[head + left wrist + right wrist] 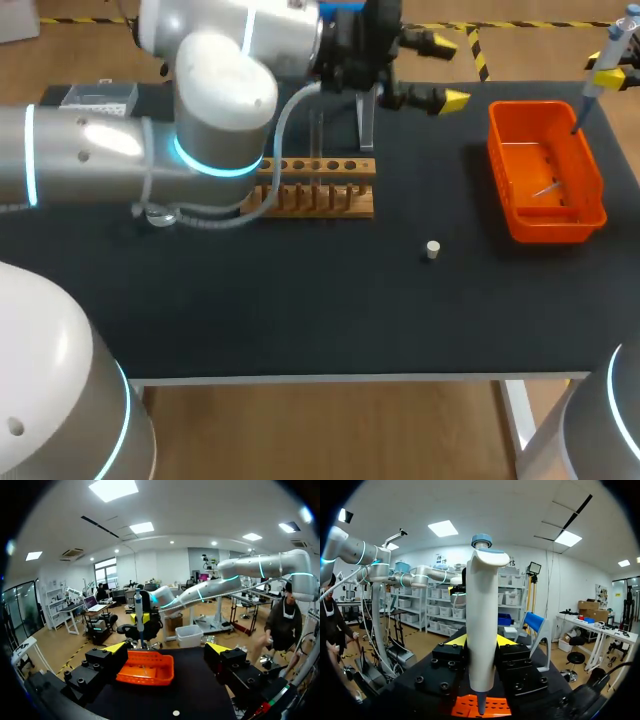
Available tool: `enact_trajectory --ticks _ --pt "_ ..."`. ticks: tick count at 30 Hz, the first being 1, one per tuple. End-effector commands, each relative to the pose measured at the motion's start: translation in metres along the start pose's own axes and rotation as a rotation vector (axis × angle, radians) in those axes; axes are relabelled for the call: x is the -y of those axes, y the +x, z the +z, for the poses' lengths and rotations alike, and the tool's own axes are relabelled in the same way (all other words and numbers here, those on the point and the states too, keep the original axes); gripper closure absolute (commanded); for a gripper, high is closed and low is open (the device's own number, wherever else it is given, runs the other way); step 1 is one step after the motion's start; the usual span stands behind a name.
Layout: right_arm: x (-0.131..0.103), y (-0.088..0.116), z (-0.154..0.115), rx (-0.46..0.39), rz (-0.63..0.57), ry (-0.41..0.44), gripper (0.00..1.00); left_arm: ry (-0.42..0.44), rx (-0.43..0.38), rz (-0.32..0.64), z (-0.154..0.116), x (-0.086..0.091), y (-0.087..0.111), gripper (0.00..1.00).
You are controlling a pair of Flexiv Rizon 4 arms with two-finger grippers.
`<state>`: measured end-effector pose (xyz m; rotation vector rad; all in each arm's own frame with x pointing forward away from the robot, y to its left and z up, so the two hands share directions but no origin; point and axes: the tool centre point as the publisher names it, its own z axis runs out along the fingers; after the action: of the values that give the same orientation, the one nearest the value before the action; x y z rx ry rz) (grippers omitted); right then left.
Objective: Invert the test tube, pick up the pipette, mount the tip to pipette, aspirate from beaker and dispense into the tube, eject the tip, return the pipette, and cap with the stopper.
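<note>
My right gripper (608, 70) is shut on the white pipette (597, 78) with a blue top, held upright over the far right corner. Its lower end hangs above the orange bin (595, 190). In the right wrist view the pipette (482, 630) stands between the yellow fingertips (456, 640), with the orange bin (500, 707) beneath it. My left gripper (448, 70) is open and holds nothing, at the table's back, left of the bin. From the left wrist its gripper (166, 650) faces the bin (146, 669) and the pipette (139, 615). A small white stopper (432, 250) lies mid-table.
A wooden tube rack (315, 186) stands behind the middle, partly under my left arm, with a grey stand (366, 122) behind it. A glass vessel (158, 213) peeks out under the left arm, and a clear box (97, 97) sits at the back left. Thin used tips (547, 190) lie in the bin.
</note>
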<state>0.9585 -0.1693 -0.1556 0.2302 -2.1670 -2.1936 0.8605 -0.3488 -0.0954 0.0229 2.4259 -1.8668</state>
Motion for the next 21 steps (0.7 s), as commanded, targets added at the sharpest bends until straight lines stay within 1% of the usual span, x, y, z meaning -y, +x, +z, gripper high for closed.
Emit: enact_trajectory --ticks 1,8,11,12,18,19,21 --pt "0.000 -0.001 -0.001 -0.004 0.000 0.002 1.00 0.157 0.102 -0.007 -0.022 -0.018 0.016 0.00" --pt "0.000 -0.001 -0.001 -0.004 0.000 0.002 1.00 0.176 0.112 -0.014 -0.044 -0.039 0.012 0.00" --pt "0.000 -0.001 -0.001 -0.004 0.000 0.002 1.00 0.186 0.112 -0.011 -0.053 -0.044 0.008 0.00" --pt "0.000 -0.001 -0.001 -0.004 0.000 0.002 1.00 0.201 0.117 -0.003 -0.056 -0.045 0.007 0.00" --pt "0.000 -0.001 -0.001 -0.004 0.000 0.002 1.00 0.199 0.130 -0.022 -0.072 -0.056 0.004 0.00" --pt "0.000 -0.001 -0.001 -0.004 0.000 0.002 1.00 0.203 0.147 -0.030 -0.074 -0.057 0.003 0.00" --pt "0.000 -0.001 -0.001 -0.004 0.000 0.002 1.00 0.199 0.156 -0.037 -0.078 -0.059 0.002 0.00"
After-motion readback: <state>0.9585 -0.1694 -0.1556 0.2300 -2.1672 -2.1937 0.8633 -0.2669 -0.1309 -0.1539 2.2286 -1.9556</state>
